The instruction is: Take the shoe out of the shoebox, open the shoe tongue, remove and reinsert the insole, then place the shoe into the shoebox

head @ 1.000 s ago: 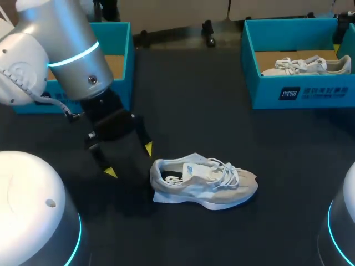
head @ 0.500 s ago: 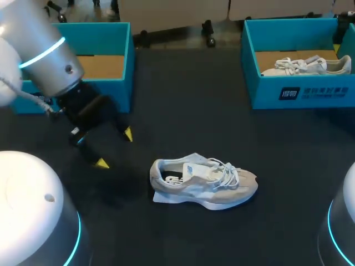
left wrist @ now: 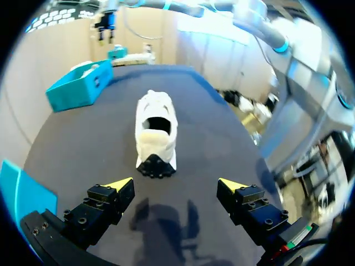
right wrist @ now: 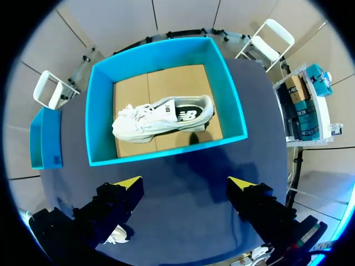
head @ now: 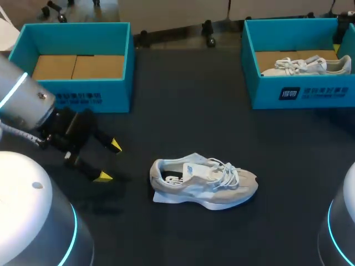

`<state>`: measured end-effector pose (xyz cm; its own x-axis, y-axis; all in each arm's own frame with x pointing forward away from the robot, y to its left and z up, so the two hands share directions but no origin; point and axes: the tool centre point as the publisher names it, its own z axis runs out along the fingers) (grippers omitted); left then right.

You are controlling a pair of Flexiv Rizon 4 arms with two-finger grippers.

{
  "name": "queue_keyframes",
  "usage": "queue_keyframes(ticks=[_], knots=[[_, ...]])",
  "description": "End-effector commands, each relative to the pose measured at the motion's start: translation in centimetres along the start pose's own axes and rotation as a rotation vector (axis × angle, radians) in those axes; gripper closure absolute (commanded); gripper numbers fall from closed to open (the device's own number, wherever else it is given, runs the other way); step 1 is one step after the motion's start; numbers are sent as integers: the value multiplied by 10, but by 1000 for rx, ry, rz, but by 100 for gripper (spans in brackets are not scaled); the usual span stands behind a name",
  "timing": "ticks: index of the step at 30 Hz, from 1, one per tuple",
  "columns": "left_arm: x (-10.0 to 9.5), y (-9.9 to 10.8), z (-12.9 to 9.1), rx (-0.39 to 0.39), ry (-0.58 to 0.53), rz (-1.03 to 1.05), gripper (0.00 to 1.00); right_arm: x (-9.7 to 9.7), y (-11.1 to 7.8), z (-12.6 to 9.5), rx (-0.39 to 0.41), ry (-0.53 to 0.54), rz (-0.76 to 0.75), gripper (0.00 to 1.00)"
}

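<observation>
left gripper (head: 108, 161) spread open, holding nothing, near the heel of the shoe (head: 204, 182).
shoe sits upright on the tabletop (head: 183, 111), well apart from the shoebox (head: 119, 83) wall behind its heel; right gripper (right wrist: 184, 183) also open.

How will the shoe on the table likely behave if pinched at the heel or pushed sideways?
The shoe stands upright on a wide flat sole, so a push would probably slide it rather than tip it. Its soft-looking upper likely gives when pinched. The loose laces may flop or snag.
</observation>
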<state>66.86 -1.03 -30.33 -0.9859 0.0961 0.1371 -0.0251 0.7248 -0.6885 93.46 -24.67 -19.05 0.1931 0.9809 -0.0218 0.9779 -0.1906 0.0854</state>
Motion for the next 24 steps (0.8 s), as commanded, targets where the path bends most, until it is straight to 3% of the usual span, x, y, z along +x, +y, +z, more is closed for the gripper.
queue_keyframes(ticks=[1,6,12,17,24], knots=[[6,6,1,85,-133,-78,0,0,-1,0,-2,-2,2,0],[6,6,1,85,-133,-78,0,0,-1,0,-2,-2,2,0],[-12,30,20,175,-45,7,0,0,-1,0,-2,-2,2,0],[-26,42,19,273,-36,36,0,0,-1,0,-2,-2,2,0],[-36,59,22,349,-7,33,0,0,-1,0,-2,-2,2,0]])
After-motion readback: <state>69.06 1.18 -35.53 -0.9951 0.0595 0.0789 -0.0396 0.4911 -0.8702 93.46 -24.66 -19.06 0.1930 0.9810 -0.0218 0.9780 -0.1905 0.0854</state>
